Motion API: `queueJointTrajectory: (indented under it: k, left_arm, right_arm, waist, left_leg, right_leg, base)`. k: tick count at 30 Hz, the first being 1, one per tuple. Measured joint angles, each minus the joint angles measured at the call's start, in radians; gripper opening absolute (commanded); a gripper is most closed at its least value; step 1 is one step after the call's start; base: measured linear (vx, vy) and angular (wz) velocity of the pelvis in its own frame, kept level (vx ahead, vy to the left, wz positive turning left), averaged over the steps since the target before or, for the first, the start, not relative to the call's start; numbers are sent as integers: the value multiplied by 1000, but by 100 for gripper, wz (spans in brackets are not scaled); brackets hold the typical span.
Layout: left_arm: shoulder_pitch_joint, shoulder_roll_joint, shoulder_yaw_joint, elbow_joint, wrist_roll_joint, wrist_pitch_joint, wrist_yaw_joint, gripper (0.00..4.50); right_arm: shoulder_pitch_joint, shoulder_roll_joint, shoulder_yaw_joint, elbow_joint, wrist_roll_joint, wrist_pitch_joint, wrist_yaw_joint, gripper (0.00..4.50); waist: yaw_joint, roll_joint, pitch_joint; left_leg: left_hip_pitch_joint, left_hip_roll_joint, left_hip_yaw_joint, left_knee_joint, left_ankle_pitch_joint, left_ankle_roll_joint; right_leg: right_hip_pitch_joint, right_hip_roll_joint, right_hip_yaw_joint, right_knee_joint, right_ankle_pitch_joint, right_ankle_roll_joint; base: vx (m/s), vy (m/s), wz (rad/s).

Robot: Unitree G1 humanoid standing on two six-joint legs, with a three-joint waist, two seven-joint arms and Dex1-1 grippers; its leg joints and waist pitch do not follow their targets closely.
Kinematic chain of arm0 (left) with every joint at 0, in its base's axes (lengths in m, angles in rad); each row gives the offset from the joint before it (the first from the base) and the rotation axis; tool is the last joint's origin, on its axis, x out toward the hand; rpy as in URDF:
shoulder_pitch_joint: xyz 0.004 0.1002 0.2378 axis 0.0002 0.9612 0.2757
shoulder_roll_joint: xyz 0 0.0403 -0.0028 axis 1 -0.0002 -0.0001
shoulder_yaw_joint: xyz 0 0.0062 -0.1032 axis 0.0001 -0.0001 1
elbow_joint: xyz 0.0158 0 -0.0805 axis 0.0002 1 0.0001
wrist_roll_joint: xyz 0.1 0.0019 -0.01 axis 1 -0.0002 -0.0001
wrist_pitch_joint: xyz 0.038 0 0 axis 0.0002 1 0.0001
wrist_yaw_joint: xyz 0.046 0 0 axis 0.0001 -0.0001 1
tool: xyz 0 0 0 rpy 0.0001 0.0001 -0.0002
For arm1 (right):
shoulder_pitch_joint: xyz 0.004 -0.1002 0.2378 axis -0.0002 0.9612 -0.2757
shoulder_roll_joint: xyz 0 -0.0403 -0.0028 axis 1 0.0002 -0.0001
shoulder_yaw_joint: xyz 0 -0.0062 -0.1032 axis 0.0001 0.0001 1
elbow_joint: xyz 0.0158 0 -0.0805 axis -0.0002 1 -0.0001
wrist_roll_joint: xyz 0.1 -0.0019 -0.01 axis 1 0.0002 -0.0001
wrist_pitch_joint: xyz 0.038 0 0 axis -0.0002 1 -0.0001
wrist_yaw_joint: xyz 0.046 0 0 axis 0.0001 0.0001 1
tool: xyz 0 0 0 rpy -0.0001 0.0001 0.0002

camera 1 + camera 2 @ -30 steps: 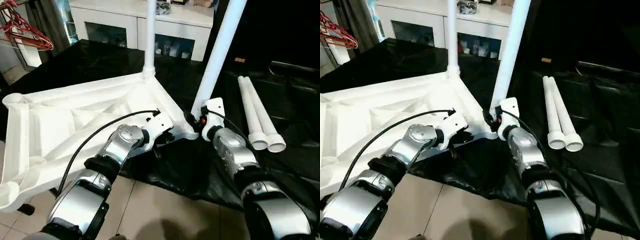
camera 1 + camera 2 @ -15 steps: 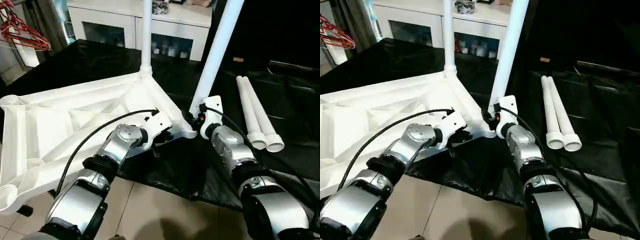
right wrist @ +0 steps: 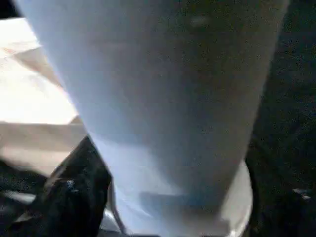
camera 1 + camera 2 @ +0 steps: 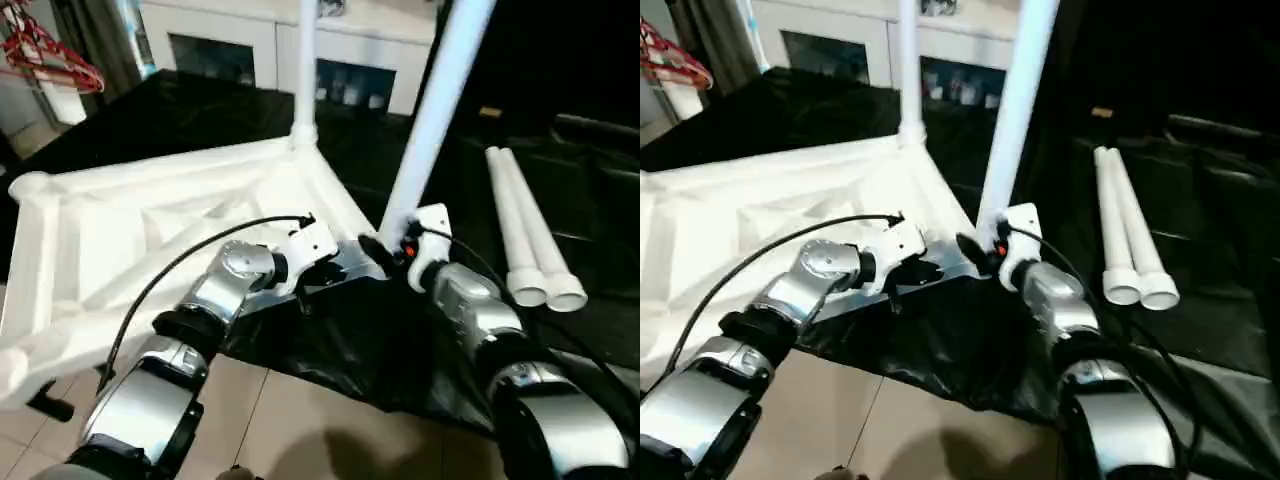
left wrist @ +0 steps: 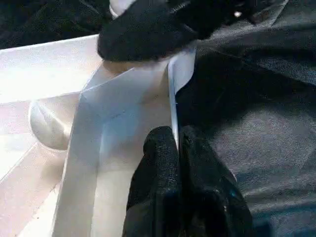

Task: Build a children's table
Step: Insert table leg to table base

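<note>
The white table top (image 4: 120, 230) lies upside down, ribbed side up, on a black cloth. One tube leg (image 4: 305, 70) stands upright in the far corner socket. A second leg (image 4: 435, 120) leans at the near right corner, and my right gripper (image 4: 388, 245) is opening at its base; in the right wrist view the leg (image 3: 163, 98) stands between black fingers (image 3: 74, 192). My left gripper (image 5: 177, 136) is shut on the table top's thin rim (image 5: 173, 94), right beside that corner. Two loose legs (image 4: 525, 230) lie side by side to the right.
A white glass-door cabinet (image 4: 250, 45) stands behind the cloth. Red hangers (image 4: 50, 55) hang at the far left. The black cloth (image 4: 350, 340) ends near my arms, where tiled floor (image 4: 300, 430) begins.
The whole view has shifted and tilted a little. My left gripper keeps its hold, my right gripper is opening, and the leaning leg stays at the near right corner.
</note>
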Motion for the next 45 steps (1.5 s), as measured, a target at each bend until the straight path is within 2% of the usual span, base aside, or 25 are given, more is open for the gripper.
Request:
queueJointTrajectory:
  k: [5,8,11,18,19,21,22,24,33,38,42,45]
  left_arm:
    - [5,35,-9,-11,-11,-54,-93,0]
    - [22,59,-15,-23,-23,-91,-169,0]
    - [29,71,-20,-34,-32,-95,-223,0]
    - [48,99,-36,-52,-55,-115,-340,0]
    - [50,101,-37,-54,-56,-119,-351,0]
    - [51,105,-39,-58,-58,-120,-369,0]
    - [52,106,-40,-59,-59,-120,-378,0]
    - [53,107,-40,-62,-62,-120,-386,0]
    - [60,110,-43,-71,-61,-120,-405,0]
    - [60,105,-41,-63,-57,-118,-387,0]
    - [35,61,-21,-8,-38,-75,-263,0]
    - [13,19,-7,28,-22,-33,-152,0]
  right_arm:
    - [49,-55,40,-79,1,-3,174,391]
    - [94,-97,75,-132,2,-11,303,391]
    - [122,-117,88,-169,4,-10,388,391]
    - [182,-173,140,-280,32,34,562,391]
    - [189,-181,146,-295,34,41,584,376]
    - [193,-190,154,-314,35,52,608,376]
    - [193,-195,156,-320,35,56,624,348]
    - [195,-200,159,-328,35,59,637,342]
    - [213,-213,176,-356,32,70,638,278]
    - [230,-199,173,-377,31,84,599,274]
    - [226,-142,121,-342,11,72,397,274]
    - [199,-72,69,-278,7,61,190,274]
  waist:
    - [15,0,0]
    - [22,0,0]
    - [23,1,1]
    - [28,0,1]
    - [31,0,1]
    - [34,1,1]
    - [37,1,1]
    - [39,1,1]
    - [41,1,0]
    - [41,2,0]
    - [35,2,0]
    - [20,3,0]
  left_leg:
    - [-8,1,2,6,-1,6]
    - [-8,2,2,8,-1,6]
    - [-8,2,2,13,-2,3]
    - [-6,2,3,18,-4,0]
    - [-5,2,2,18,-4,0]
    - [-5,2,3,17,-4,0]
    - [-5,2,3,17,-4,0]
    - [-5,2,3,17,-4,0]
    - [-3,2,3,18,-4,0]
    - [-1,2,2,18,-4,0]
    - [7,1,2,17,-4,-1]
    - [10,0,2,16,-4,-2]
  right_leg:
    - [-13,0,2,14,-6,-7]
    - [-12,0,2,15,-6,-7]
    - [-12,0,4,17,-6,-6]
    - [-8,0,7,18,-5,-5]
    - [-8,0,7,18,-5,-5]
    - [-8,0,7,18,-5,-5]
    - [-8,0,7,18,-5,-5]
    - [-8,0,7,18,-5,-5]
    - [-5,0,7,18,-5,-5]
    - [-3,0,7,18,-5,-5]
    - [3,0,8,18,-5,-4]
    - [5,0,9,18,-6,0]
  base:
    - [0,0,0]
    - [0,0,0]
    - [0,0,0]
    - [0,0,0]
    - [0,0,0]
    - [0,0,0]
    - [0,0,0]
    - [0,0,0]
    - [0,0,0]
    - [0,0,0]
    - [0,0,0]
    - [0,0,0]
